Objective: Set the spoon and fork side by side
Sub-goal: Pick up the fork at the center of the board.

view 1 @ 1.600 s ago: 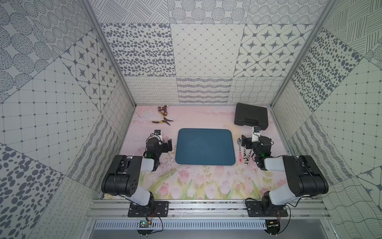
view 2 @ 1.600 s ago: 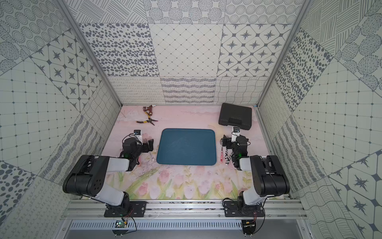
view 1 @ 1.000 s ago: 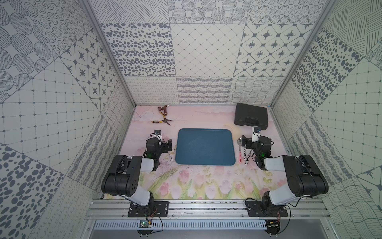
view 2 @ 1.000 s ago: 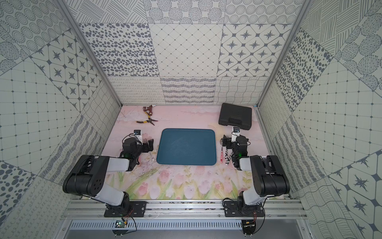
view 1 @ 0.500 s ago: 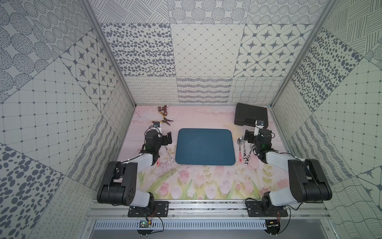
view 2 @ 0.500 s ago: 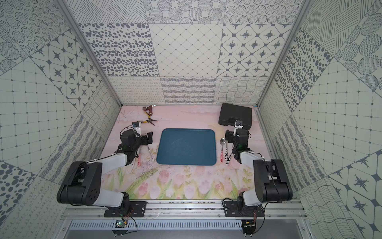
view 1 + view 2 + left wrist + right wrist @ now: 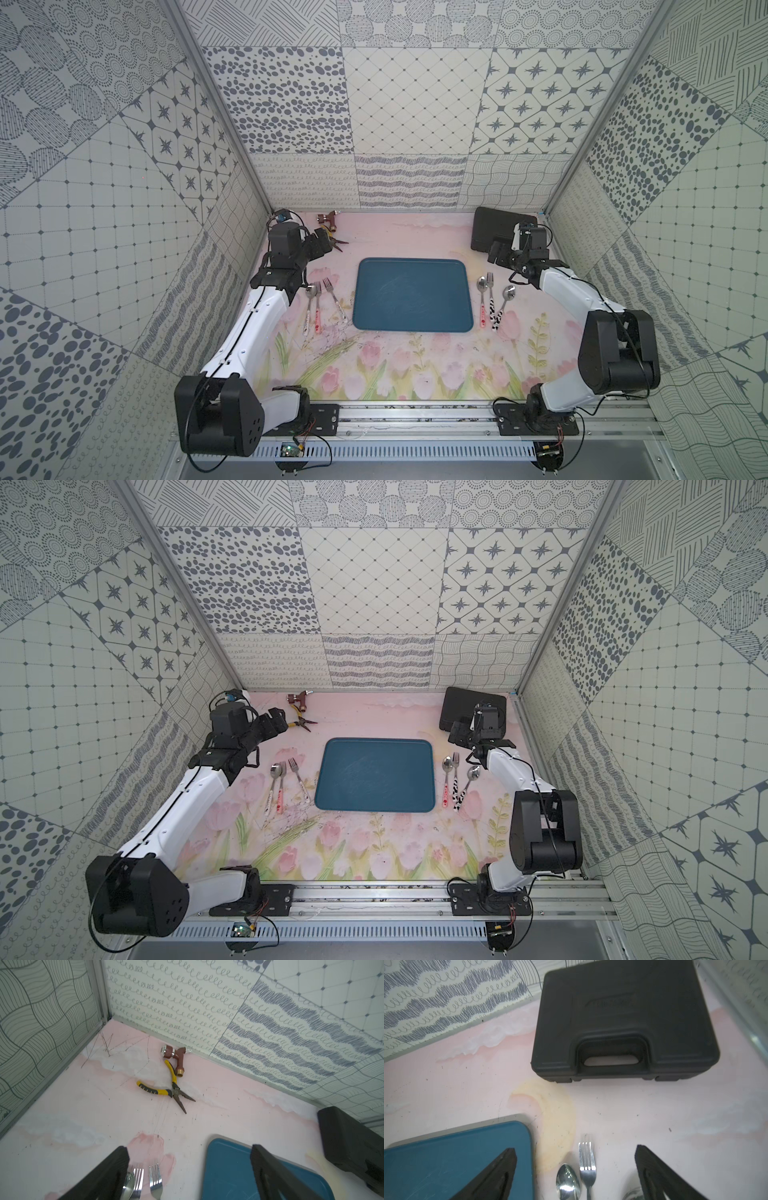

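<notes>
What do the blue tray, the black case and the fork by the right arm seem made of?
Blue rectangular tray: probably matte plastic, with faint scuffs and a rounded moulded rim. Black handled case: likely moulded plastic, dull textured skin, embossed label. Silver fork head: polished metal, bright glints.

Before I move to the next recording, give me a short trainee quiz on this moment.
1. True or false: the left gripper is shut on a fork.
2. What lies right beside the yellow-handled pliers near the back wall? A) a brown hose nozzle B) a red mug C) a green sponge
3. On the robot's right of the dark blue rectangular tray, how many spoons flank the steel fork with the cow-patterned handle?
Key: 1 false, its jaws stand open and empty. 2 A. 3 two.
</notes>
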